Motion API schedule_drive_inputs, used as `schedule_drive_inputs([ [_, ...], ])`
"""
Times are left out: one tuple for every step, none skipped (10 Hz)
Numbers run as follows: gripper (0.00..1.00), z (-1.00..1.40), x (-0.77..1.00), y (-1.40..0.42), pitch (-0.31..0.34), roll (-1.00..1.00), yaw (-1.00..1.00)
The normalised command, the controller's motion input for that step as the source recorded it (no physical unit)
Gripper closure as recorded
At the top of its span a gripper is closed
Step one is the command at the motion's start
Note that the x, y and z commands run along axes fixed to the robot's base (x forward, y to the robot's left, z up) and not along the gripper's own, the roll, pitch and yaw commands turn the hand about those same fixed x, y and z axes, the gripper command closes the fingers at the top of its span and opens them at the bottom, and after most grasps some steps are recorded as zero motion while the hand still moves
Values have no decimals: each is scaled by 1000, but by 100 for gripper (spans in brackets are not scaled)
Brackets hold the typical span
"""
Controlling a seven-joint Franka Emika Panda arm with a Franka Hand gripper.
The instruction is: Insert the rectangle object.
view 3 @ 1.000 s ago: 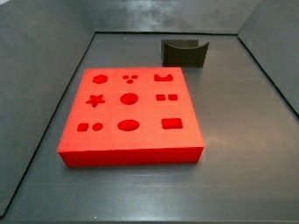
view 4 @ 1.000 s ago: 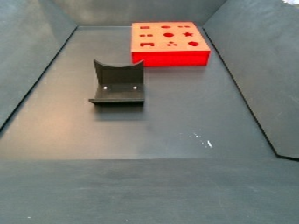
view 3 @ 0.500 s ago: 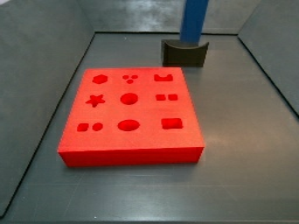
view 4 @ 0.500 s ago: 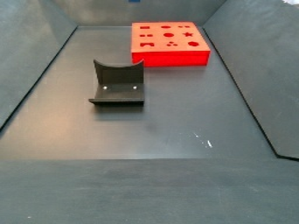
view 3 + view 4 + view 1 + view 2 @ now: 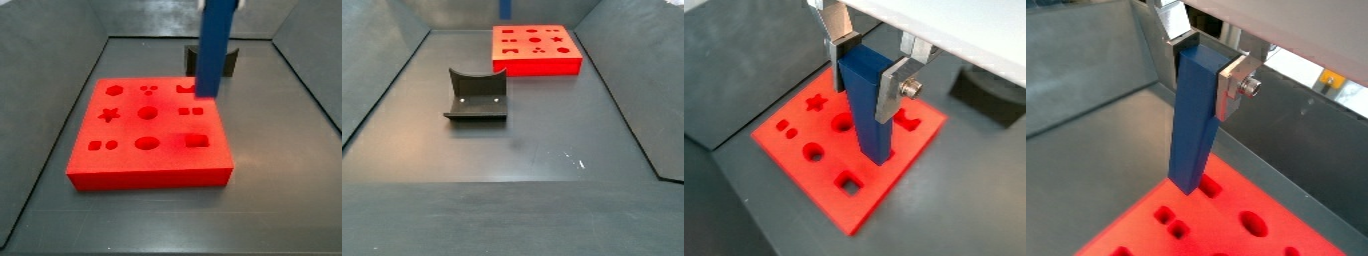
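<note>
The gripper (image 5: 869,62) pinches the upper end of the rectangle object (image 5: 869,108), silver fingers (image 5: 895,85) pressed on its two sides, seen in both wrist views (image 5: 1209,68). The blue bar (image 5: 1194,125) hangs upright and is carried in the air above the red block (image 5: 824,170); in a side view its lower end (image 5: 211,55) shows over the far right part of the block (image 5: 147,172), near the top row of holes, with the gripper itself out of frame there. So the pick is done and the bar is lifted and over the block. Left to do, as a judgement: line the bar's end up with the matching rectangular hole (image 5: 197,141), lower it in, let go. Which hole the tip is over right now cannot be told for sure; it does not look inserted in any. The dark grey holder (image 5: 477,97) sits empty on the floor, well apart from the block in the other side view, where only a strip of the bar shows at the top edge.
</note>
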Motion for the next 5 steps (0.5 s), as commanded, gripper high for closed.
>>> schedule_drive_inputs([
  [100, -380, -466, -946, -167, 156, 220],
  [100, -17, -203, -640, -99, 50, 177],
  [100, 0, -54, 0, 0, 36, 54],
  [100, -249, 0, -6, -6, 0, 0],
  [100, -520, 266, -137, -3, 103, -3],
])
